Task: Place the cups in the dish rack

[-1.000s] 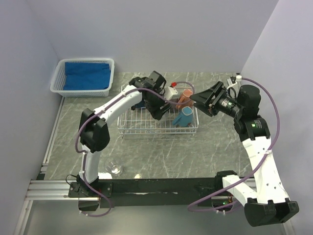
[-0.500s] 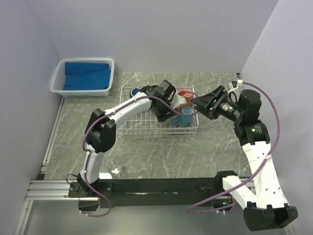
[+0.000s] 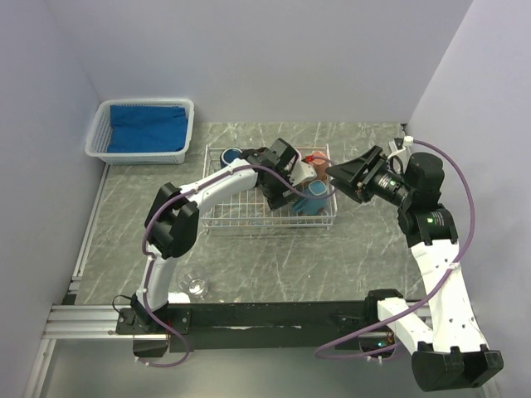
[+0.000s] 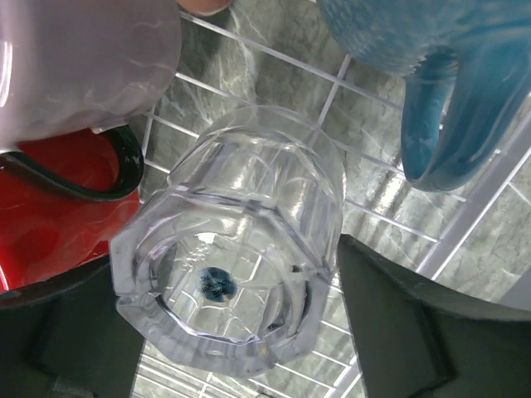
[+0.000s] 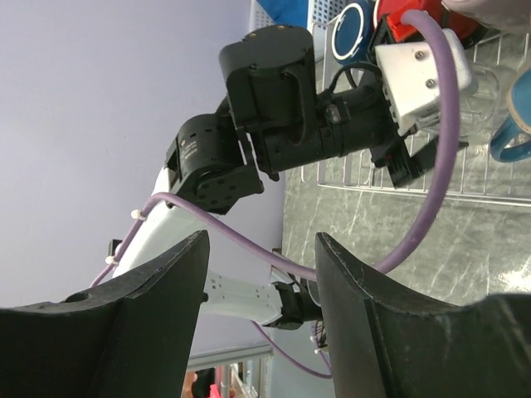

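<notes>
The white wire dish rack [image 3: 217, 217] stands mid-table. In it are a navy cup [image 3: 230, 155], a red mug [image 3: 314, 156], a salmon mug [image 3: 309, 172] and a light blue mug [image 3: 315, 200]. My left gripper [image 3: 287, 196] reaches into the rack's right half, open around a clear glass cup [image 4: 236, 249] lying tilted over the rack wires [image 4: 469, 220]. Close around it are the mauve mug [image 4: 83, 66], red mug [image 4: 50, 215] and light blue mug [image 4: 431, 99]. My right gripper [image 3: 342, 177] is open and empty, just right of the rack. A second clear glass cup [image 3: 197, 287] stands near the front left.
A white plastic basket [image 3: 98, 143] with blue cloth sits at the back left. The left arm [image 5: 282, 99] and its purple cable [image 5: 431, 149] fill the right wrist view above the rack [image 5: 398, 186]. Walls close in on the left, back and right.
My left gripper has moved lower within the rack, to beside the light blue mug, open around the glass. The right arm has shifted slightly.
</notes>
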Controlling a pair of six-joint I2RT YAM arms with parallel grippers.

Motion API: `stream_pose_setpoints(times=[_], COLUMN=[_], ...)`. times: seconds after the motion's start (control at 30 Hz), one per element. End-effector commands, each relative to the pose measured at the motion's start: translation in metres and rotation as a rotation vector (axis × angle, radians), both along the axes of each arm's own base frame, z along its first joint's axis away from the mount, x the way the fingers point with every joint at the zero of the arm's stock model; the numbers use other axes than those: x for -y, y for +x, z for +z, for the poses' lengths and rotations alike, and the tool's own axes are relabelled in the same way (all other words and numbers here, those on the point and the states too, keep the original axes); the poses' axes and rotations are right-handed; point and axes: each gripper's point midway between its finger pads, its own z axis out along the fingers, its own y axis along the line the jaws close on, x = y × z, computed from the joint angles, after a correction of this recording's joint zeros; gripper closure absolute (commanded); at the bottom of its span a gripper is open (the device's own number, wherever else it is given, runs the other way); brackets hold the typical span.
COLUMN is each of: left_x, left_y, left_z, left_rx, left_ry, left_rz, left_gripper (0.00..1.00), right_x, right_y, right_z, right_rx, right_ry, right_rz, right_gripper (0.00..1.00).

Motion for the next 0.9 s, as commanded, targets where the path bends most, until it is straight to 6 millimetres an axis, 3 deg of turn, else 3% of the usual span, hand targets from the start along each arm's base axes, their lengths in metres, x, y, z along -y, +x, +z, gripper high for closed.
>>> stream_pose_setpoints(times=[0.0, 0.2, 0.27, 0.47, 0.57, 0.67, 0.7, 0.77, 0.8, 0.87], left_x=[-0.005, 0.003, 0.009, -0.001, -0.021, -0.057, -0.078, -0.103, -0.131, -0.157], left_y=[-0.007, 0.004, 0.007, -0.001, -0.004, 0.003, 0.012, 0.011, 0.019, 0.008], left_z=[-0.01, 0.029, 0.055, 0.132, 0.167, 0.194, 0.202, 0.226, 0.235, 0.252], left_rx=[-0.028, -0.017, 0.002, 0.055, 0.064, 0.034, 0.018, 0.033, 0.054, 0.085], left_ry=[0.036, -0.058, -0.11, -0.245, -0.307, -0.408, -0.455, -0.549, -0.582, -0.644], left_rz=[-0.006, 0.021, 0.015, 0.002, 0.012, 0.081, 0.144, 0.217, 0.284, 0.326], left_gripper=[0.04, 0.04, 0.04, 0.04, 0.04, 0.04, 0.03, 0.04, 0.04, 0.04], right_x=[-0.001, -0.001, 0.0, 0.004, 0.008, 0.004, -0.009, -0.022, -0.037, -0.058], right_y=[-0.004, -0.005, -0.005, -0.005, -0.003, -0.001, -0.007, -0.009, -0.015, -0.017], right_z=[0.013, 0.009, 0.008, 0.001, -0.012, -0.026, -0.029, -0.033, -0.036, -0.041], right_rx=[0.065, 0.056, 0.057, 0.034, -0.015, -0.058, -0.061, -0.075, -0.069, -0.08], right_ry=[0.01, 0.005, -0.005, -0.063, -0.154, -0.271, -0.303, -0.362, -0.399, -0.465], right_rz=[0.019, 0.022, 0.022, 0.015, 0.016, 0.043, 0.09, 0.135, 0.174, 0.24], right_gripper=[0.38, 0.36, 0.34, 0.3, 0.29, 0.25, 0.25, 0.24, 0.24, 0.24])
